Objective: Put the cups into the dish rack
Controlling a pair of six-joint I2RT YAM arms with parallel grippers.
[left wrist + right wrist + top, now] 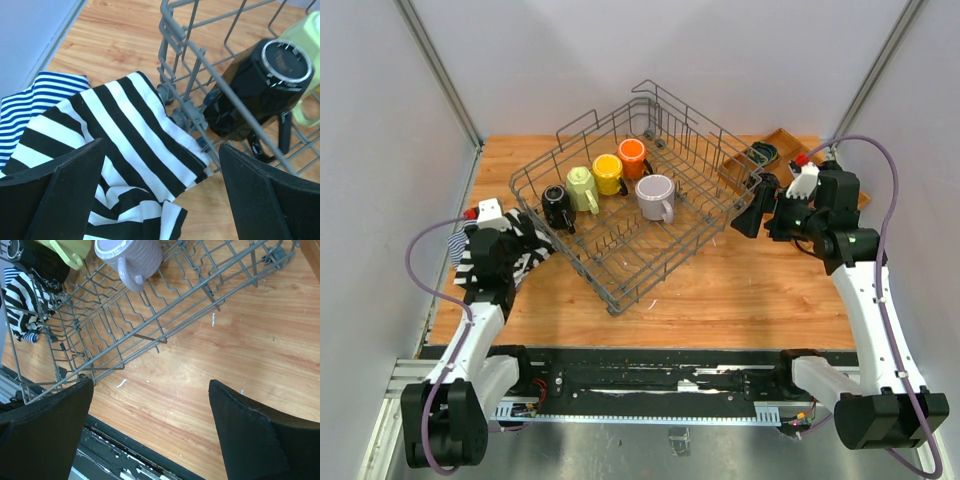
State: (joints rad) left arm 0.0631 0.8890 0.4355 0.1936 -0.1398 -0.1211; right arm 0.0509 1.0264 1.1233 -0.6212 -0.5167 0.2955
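Glossy black mug (pixel 557 206), light green mug (pixel 582 188), yellow mug (pixel 608 173) and orange mug (pixel 633 157) are sitting in a row inside the grey wire rack (pixel 640 252), lavender mug (pixel 656 196) beside them. Left gripper (pixel 160 197) is hanging spread over the striped cloth (pixel 125 135). Right gripper (pixel 150 432) is hanging spread, empty, over the wood table (pixel 740 290).
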